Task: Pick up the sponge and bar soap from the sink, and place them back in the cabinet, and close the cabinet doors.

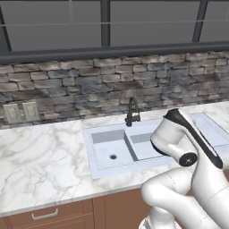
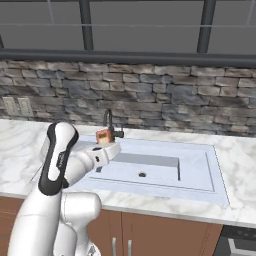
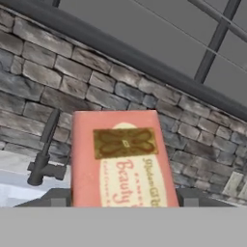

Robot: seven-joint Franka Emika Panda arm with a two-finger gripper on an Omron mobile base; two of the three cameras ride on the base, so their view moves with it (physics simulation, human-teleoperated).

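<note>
Jaws clamped across the bar soap [image 3: 123, 161], which stands upright in the gripper [image 2: 105, 137] above the sink [image 2: 200, 172], at about 3 o'clock from the black faucet [image 2: 111, 125], probably lifted clear of the worktop [image 2: 20, 145] for carrying to the cabinet.

A grey stone backsplash [image 1: 112, 82] rises behind the white marble counter [image 1: 40, 165], bearing two wall outlets [image 1: 21, 112].

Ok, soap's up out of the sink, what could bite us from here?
The bar soap sits between the jaws with most of its length sticking out past them, so a quick swing could tip it or let it slip. The black faucet stands right beside the gripper and could be clipped when turning away.
</note>
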